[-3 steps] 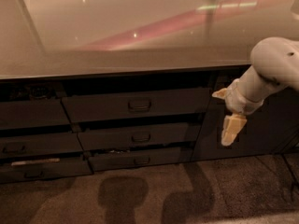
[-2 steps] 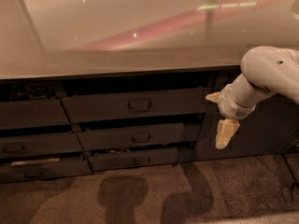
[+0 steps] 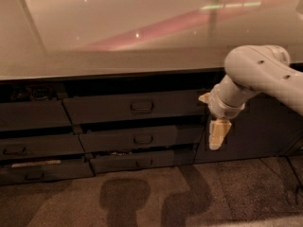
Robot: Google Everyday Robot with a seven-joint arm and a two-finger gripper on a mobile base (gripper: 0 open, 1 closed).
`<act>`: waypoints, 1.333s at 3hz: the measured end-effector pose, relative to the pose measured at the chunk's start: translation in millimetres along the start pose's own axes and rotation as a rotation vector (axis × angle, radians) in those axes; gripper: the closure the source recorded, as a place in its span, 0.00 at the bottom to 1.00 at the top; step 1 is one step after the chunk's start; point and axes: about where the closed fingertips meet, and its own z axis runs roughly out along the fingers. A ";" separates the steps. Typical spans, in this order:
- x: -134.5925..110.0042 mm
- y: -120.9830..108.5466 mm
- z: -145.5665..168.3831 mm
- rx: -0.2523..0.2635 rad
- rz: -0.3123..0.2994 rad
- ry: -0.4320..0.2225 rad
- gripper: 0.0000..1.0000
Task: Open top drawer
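One gripper (image 3: 215, 137), low, just right of the drawers, before one dark door (image 3: 267, 131). One arm (image 3: 255, 72). One worktop (image 3: 118, 37). Six drawer fronts, two columns of three, counting the top drawer (image 3: 104, 109). Five handles (image 3: 142, 107) visible. Two shadows (image 3: 124, 197) on one floor (image 3: 251, 193).

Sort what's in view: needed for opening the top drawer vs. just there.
In play: top drawer, its pull handle, gripper hanging just right of the drawer front, off the handle.
Just there: middle drawer, bottom drawer, left drawers, countertop.
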 end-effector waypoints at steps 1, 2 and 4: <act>-35.9 -2.9 5.3 -0.012 -0.060 0.060 0.00; -68.0 -3.0 13.5 -0.031 -0.123 0.111 0.00; -71.0 -1.8 21.8 -0.017 -0.149 0.112 0.00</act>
